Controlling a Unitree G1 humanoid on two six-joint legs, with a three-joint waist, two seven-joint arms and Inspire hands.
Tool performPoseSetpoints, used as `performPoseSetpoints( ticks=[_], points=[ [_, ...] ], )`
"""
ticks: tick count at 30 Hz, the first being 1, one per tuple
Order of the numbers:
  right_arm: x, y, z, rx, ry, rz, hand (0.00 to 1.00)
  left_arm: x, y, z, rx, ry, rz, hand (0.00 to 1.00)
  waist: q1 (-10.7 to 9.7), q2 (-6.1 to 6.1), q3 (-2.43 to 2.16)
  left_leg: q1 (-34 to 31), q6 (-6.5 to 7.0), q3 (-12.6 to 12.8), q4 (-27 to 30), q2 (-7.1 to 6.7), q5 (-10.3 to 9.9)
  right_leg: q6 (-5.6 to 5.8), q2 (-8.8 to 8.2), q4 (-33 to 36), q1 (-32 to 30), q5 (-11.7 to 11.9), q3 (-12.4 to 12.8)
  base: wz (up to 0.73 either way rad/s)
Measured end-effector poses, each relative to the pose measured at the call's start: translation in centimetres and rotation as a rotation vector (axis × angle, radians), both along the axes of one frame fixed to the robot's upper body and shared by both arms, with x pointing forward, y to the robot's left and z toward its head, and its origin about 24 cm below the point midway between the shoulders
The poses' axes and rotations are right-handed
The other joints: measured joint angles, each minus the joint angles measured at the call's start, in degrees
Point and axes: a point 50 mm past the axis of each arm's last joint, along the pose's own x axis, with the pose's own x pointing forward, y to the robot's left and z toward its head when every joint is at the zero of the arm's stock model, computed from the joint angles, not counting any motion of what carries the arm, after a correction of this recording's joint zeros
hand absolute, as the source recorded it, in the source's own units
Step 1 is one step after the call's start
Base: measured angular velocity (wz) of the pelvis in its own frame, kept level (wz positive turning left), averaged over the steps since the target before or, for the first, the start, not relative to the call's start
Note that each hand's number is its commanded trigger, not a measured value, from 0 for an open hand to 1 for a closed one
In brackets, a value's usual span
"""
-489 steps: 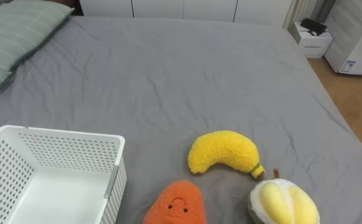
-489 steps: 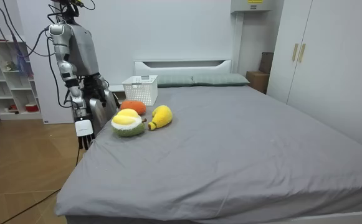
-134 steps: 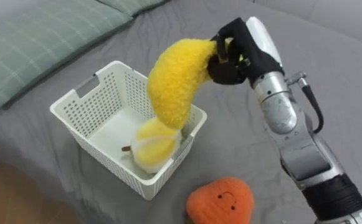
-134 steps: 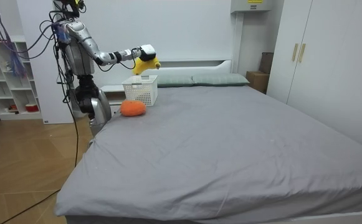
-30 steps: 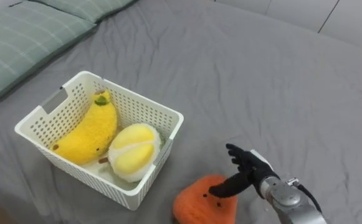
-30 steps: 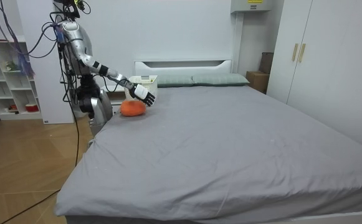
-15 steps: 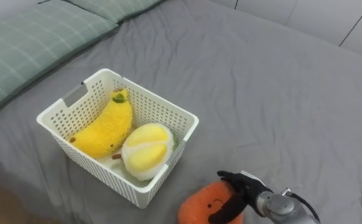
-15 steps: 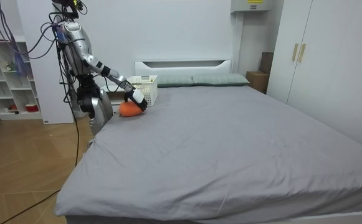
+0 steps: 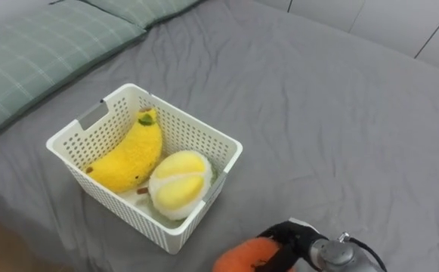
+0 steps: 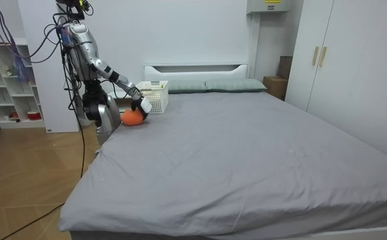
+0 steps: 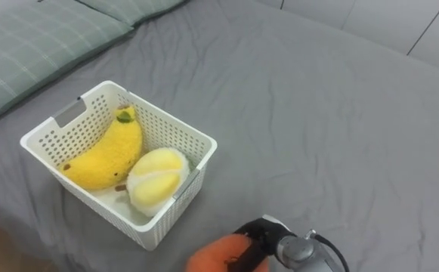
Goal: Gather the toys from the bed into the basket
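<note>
Right hand [image 9: 285, 240] is closing on the orange toy [image 9: 238, 258].

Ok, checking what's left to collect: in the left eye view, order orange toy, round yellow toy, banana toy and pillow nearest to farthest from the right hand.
1. orange toy, between the right hand's fingers, bottom edge.
2. round yellow toy, right in the basket.
3. banana toy, left in the basket.
4. pillow, upper left.
</note>
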Motion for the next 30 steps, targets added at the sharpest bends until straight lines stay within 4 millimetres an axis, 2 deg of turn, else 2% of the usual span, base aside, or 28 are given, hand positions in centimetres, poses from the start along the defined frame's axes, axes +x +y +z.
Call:
performPoseSetpoints(
  ticks=[13, 23, 26, 30],
  points=[
    [-0.6, 1.4, -0.4, 0.05, 0.075, 0.068, 1.0, 0.0, -0.1, -0.1, -0.023, 0.006, -0.001, 0.0, 0.02, 0.08, 0.13, -0.01, 0.0, 0.04, -0.06, 0.01, 0.0, 0.0, -0.03, 0.0, 0.0, 0.0, -0.14, 0.0],
    [-0.7, 1.5, -0.4, 0.069, 0.089, 0.065, 1.0, -0.4, -0.1, -0.1, -0.023, 0.019, 0.002, 0.0, 0.02, -0.13, 0.14, 0.12, 0.01, 0.07, -0.09, -0.02, 0.01, 0.0, -0.02, 0.01, 0.08, 0.0, 0.16, 0.0],
    [0.1, 1.2, 0.2, 0.069, 0.042, 0.04, 1.0, -0.4, -0.1, 0.0, -0.018, 0.009, -0.001, 0.0, -0.15, -0.02, 0.2, 0.09, 0.01, 0.14, -0.03, -0.02, 0.01, 0.0, 0.0, 0.01, 0.1, 0.0, 0.43, 0.0],
    [2.6, 0.7, 2.7, 0.063, -0.15, -0.048, 1.0, -0.2, 0.2, 0.2, -0.008, -0.016, 0.02, 0.0, -0.86, 0.25, 0.31, 0.25, 0.02, 0.06, 0.06, -0.02, 0.01, 0.0, 0.01, -0.01, 0.32, 0.0, 0.53, 0.0]
  ],
)
